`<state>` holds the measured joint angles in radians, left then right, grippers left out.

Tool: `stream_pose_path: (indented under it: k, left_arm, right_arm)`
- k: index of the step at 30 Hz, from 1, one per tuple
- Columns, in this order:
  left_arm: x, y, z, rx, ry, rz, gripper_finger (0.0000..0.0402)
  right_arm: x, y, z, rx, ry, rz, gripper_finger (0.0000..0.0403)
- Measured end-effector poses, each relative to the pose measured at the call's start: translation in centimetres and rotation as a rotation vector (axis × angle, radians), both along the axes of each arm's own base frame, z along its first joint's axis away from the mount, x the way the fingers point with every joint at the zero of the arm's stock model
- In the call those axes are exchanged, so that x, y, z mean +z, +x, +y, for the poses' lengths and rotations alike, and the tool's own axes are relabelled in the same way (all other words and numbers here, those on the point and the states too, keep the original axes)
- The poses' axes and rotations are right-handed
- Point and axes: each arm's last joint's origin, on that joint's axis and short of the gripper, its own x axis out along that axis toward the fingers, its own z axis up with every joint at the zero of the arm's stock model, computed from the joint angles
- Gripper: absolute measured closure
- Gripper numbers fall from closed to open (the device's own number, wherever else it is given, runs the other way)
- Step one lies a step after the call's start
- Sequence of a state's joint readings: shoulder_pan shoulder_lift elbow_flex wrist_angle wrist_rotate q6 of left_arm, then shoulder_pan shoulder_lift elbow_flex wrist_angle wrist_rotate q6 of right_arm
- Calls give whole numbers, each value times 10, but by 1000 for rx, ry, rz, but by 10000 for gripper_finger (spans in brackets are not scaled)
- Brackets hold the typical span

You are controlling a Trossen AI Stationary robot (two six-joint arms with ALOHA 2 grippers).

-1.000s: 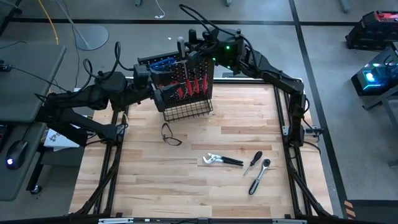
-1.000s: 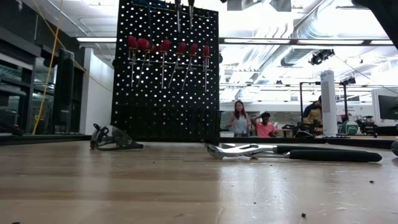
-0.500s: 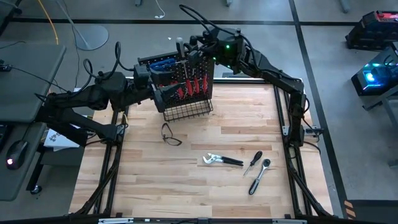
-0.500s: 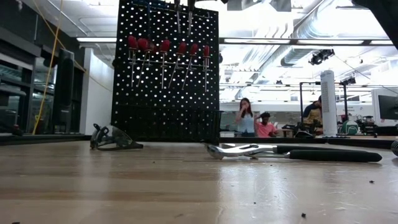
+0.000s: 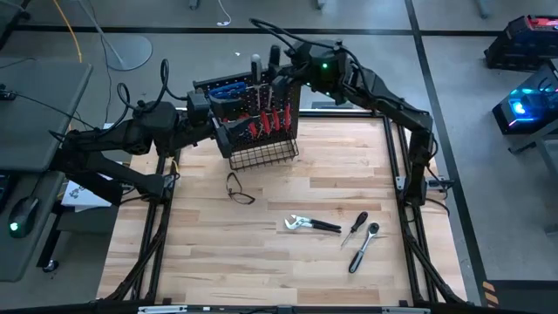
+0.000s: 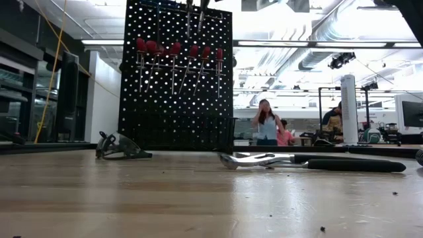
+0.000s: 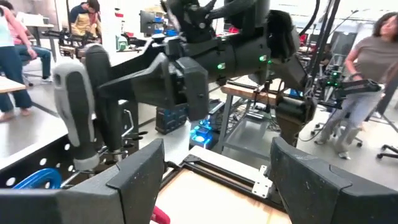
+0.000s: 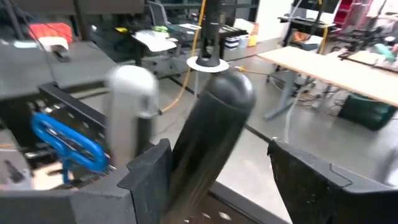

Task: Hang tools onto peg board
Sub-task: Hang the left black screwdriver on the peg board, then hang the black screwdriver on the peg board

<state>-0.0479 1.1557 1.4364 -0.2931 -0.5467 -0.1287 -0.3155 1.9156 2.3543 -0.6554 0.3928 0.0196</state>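
The right gripper (image 5: 277, 63) was positioned above the top edge of the black perforated metal peg board (image 5: 261, 109) at the far side of the table. In the right wrist view its fingers (image 8: 146, 180) stood apart with a black-handled screwdriver (image 8: 211, 134) rising between them; whether they touched it could not be told. A grey-handled tool (image 8: 129, 109) stood just beside it, and a blue-handled T-key (image 8: 65, 140) hung close by.

The left gripper (image 5: 222, 131) was at the board's left side, fingers (image 7: 134, 186) spread wide, nothing between them.

A row of red-handled screwdrivers (image 6: 175, 49) hung on the board, above the black wire basket (image 5: 266, 155).

On the light wooden table (image 5: 218, 253) lay silver pliers with black handles (image 5: 309, 224), a black-handled screwdriver lying flat (image 5: 354, 228) and a chrome ratchet (image 5: 363, 247), near one another and well apart from the board. A dark wire-framed object (image 5: 238, 190) lay nearer the basket.
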Motion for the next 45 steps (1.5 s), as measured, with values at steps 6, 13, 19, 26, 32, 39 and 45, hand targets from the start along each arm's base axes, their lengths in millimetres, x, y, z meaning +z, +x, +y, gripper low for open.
stream_pose_path:
  k: [6,13,19,26,32,39,45]
  left_arm:
    - [0,0,0,2,2,2,133]
    - [0,0,1,11,31,18,133]
    - [0,0,1,12,32,19,133]
    - [1,-3,1,22,47,26,133]
    - [2,-6,2,46,70,35,133]
    - [-4,-9,1,16,32,88,133]
    - [-20,-10,-3,-128,-88,211,133]
  right_arm:
    - [8,-18,0,-32,-20,49,148]
    - [13,-27,0,-41,-12,48,148]
    - [11,-28,0,-39,-9,71,148]
    - [13,-42,4,-32,-4,156,147]
    - [12,-61,9,-34,43,245,147]
    - [-5,-78,27,127,309,387,147]
    - [-27,-85,62,225,565,584,147]
